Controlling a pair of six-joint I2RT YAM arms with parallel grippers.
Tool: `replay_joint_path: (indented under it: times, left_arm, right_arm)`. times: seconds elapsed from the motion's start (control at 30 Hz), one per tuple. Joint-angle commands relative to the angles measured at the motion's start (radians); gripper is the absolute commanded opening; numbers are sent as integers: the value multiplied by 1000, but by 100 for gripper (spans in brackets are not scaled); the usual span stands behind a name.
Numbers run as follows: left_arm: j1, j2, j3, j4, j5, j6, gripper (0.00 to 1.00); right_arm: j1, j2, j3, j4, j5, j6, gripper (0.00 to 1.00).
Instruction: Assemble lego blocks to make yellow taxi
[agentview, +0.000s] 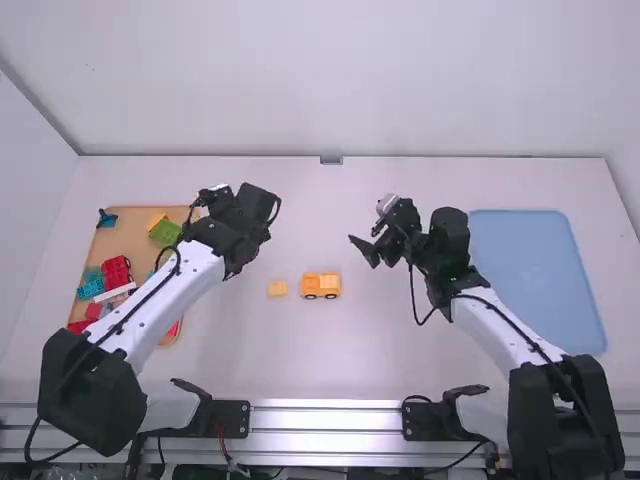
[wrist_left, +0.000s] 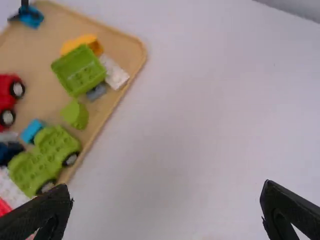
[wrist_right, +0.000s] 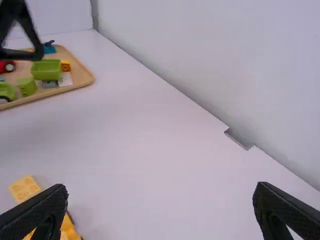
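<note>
Tray (wrist_right: 83, 80), yellow block (wrist_right: 25, 188), yellow car (wrist_right: 69, 231) (part hidden)

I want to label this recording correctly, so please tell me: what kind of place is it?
Probably a robotics lab workstation: two arms at a white table, with toy blocks in a wooden-coloured tray.

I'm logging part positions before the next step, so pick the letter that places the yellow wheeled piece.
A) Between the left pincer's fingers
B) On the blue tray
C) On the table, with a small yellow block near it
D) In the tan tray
C: the yellow wheeled piece sits on the table, a gap separating it from the small yellow block.
</note>
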Motion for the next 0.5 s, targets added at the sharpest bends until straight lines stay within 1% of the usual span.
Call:
replay_joint_path:
  times: [0.0,0.03,0.1,0.17,0.23,0.27,0.3,0.33,0.37,0.4,0.43,0.47]
  left_arm:
    - [10,-5,-4,-6,-25,219,99]
    - [10,-5,-4,-6,-25,219,99]
    - [9,-5,-4,5,36,259,99]
    - [10,-5,-8,27,76,358,99]
    - [11,-5,-23,87,120,541,99]
    - [17,-5,-38,146,168,653,99]
    - [18,-5,-40,153,177,668,99]
    - [31,-5,-49,195,249,760,99]
    - [52,-5,-56,221,377,884,99]
    - [85,-5,-59,215,578,1045,99]
    - [89,-5,-59,212,603,1062,99]
    - [120,-5,-59,190,774,1184,99]
  right_arm:
    - [-15,5,7,1,-159,-33,99]
    - [-15,5,7,1,-159,-33,99]
    - [-34,5,35,-27,-306,-34,98]
    - [-46,8,61,-73,-369,-57,98]
    - [-58,23,98,-150,-452,-132,98]
    - [-66,37,121,-196,-515,-185,98]
    - [-67,39,124,-202,-523,-193,98]
    - [-73,53,146,-235,-568,-227,99]
    - [-79,74,171,-265,-598,-245,99]
    - [-79,100,197,-285,-612,-249,99]
    - [-79,104,200,-285,-613,-249,98]
    - [-79,129,219,-295,-614,-247,98]
